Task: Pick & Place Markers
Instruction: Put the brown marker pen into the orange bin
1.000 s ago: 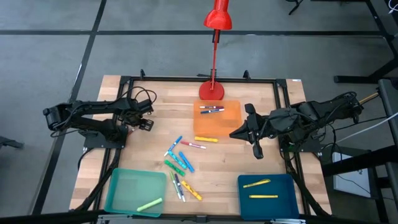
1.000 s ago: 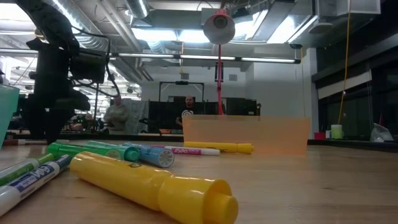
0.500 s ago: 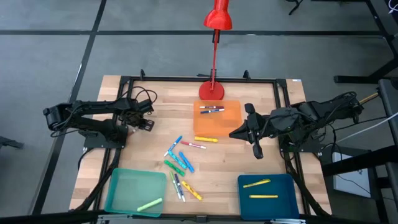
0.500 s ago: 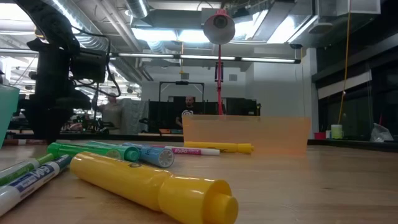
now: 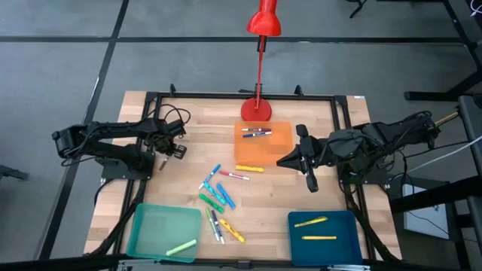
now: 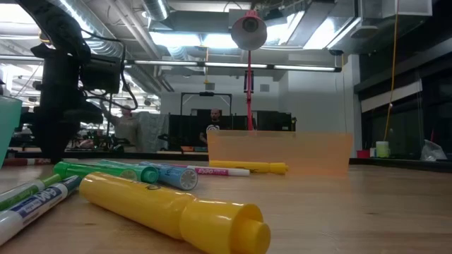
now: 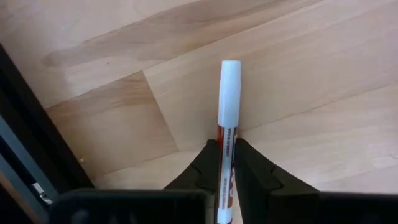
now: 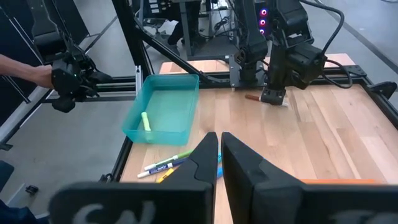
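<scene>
My left gripper (image 7: 226, 158) stands at the table's left side (image 5: 169, 153), pointing down and shut on a red-brown marker with a white end (image 8: 252, 98) that lies on the wood. My right gripper (image 8: 220, 152) hangs shut, holding nothing, above the table beside the orange tray (image 5: 263, 143), which holds a few markers (image 5: 256, 132). A loose heap of markers (image 5: 217, 199) lies at mid-table; its yellow one (image 6: 169, 208) fills the low view. The green tray (image 5: 162, 229) holds one green marker (image 5: 181, 247). The blue tray (image 5: 324, 233) holds two yellow ones (image 5: 310, 222). My left gripper pinches the marker's barrel (image 7: 225, 140) between its two fingers (image 7: 208, 165), about mid-length. The fingers come from above, pointing down, and lie across the marker. The white end (image 7: 230, 78) sticks out past them. The marker lies flat on the table.
A red lamp (image 5: 258, 109) stands on its base at the far edge behind the orange tray. A black frame (image 5: 151, 98) runs around the table. Bare wood shows between the heap and the right arm. A person's hand (image 8: 37, 74) shows beyond the table in the right wrist view.
My left gripper has shut on the marker beneath it without shifting place. The marker stays on the table.
</scene>
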Controlling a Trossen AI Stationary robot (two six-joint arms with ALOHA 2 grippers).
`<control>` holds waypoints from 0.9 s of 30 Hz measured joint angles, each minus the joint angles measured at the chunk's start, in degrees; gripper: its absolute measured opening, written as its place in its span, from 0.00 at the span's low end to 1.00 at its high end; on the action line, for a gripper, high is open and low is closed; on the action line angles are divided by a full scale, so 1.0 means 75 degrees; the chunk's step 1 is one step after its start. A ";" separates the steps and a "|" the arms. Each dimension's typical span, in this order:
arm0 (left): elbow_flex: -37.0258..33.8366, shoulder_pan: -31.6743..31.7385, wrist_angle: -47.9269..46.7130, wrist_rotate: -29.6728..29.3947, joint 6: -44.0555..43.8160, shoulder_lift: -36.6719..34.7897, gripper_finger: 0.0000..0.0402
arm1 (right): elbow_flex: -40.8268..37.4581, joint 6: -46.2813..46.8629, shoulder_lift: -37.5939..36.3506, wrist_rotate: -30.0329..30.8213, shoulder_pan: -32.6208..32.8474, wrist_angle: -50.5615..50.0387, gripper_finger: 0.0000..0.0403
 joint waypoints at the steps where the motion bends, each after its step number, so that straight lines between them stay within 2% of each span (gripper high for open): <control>1: 0.0000 0.0000 0.0000 0.0014 0.0000 0.0000 0.06 | 0.0000 -0.0052 0.0000 0.0000 0.0001 0.0000 0.06; 12: 0.0151 -0.0003 0.0122 0.0139 0.0003 0.0030 0.06 | 0.0000 -0.0089 0.0000 0.0000 0.0003 0.0090 0.06; 22: 0.0854 -0.0271 0.0515 0.0100 0.0069 0.0017 0.06 | 0.0000 -0.0098 0.0000 0.0000 0.0002 0.0177 0.06; 27: 0.1364 -0.0531 0.1224 0.0169 0.0049 0.0015 0.06 | 0.0000 -0.0129 0.0000 0.0000 0.0001 0.0175 0.06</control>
